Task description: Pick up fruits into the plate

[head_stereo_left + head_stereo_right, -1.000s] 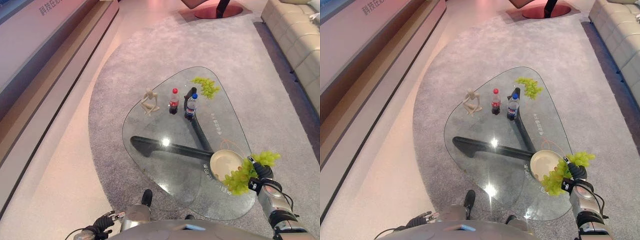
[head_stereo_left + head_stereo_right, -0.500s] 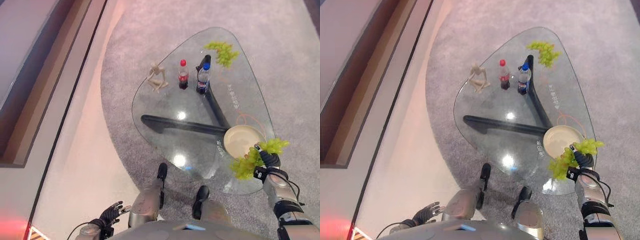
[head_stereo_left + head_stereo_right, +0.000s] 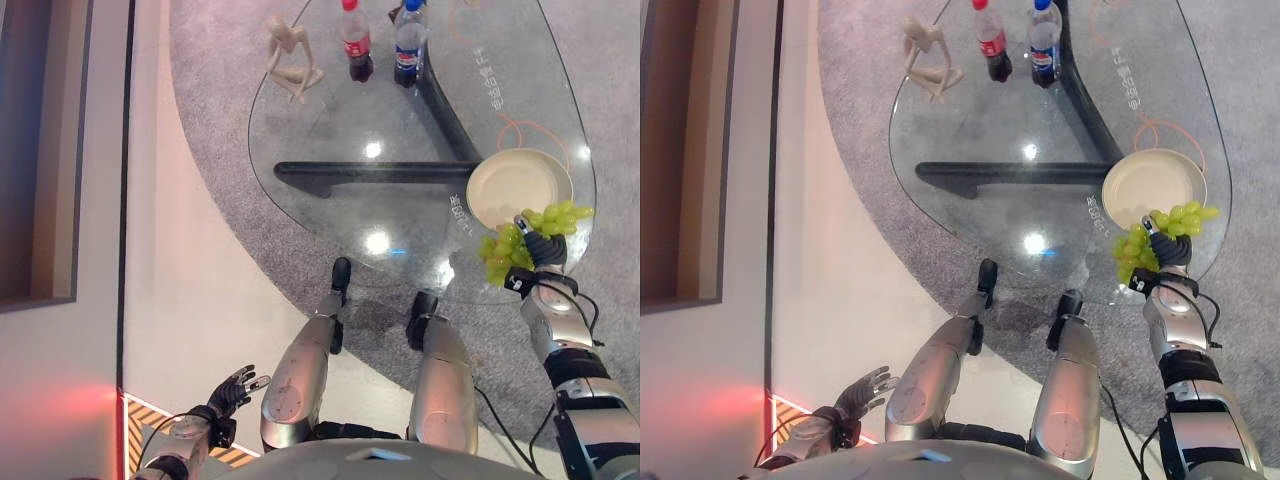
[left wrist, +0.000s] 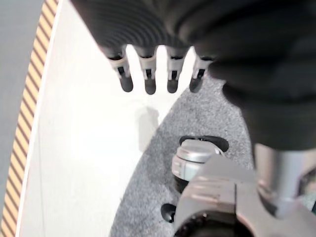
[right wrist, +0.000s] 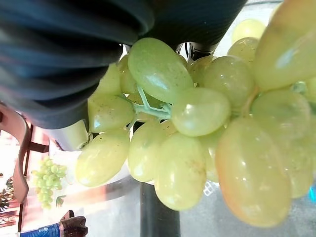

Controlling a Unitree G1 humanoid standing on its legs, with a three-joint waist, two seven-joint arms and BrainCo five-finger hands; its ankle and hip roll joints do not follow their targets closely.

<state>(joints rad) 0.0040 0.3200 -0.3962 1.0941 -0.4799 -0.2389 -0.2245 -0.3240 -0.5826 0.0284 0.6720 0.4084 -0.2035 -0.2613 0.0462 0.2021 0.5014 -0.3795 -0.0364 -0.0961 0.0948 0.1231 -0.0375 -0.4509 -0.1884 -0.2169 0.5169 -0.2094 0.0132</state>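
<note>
A bunch of green grapes point(image 3: 503, 250) hangs from my right hand point(image 3: 543, 250), which is shut on it. The bunch sits over the glass table's near right edge, just on the near side of the cream plate point(image 3: 515, 180), and some grapes reach the plate's rim. Up close, the grapes point(image 5: 197, 133) hang below the hand's dark cover. A second green bunch point(image 5: 47, 185) lies far off on the glass. My left hand point(image 3: 232, 388) is low at my side over the floor, open with its fingers point(image 4: 148, 79) straight.
On the far part of the glass table point(image 3: 400, 130) stand a red-capped cola bottle point(image 3: 355, 45), a blue-capped bottle point(image 3: 408, 45) and a wooden mannequin figure point(image 3: 290, 55). A dark table base point(image 3: 370, 175) shows through the glass. Grey carpet surrounds the table.
The camera has tipped down, so the whole scene has shifted up. My right hand still holds the grapes by the plate's near edge. The left hand stays low at my side.
</note>
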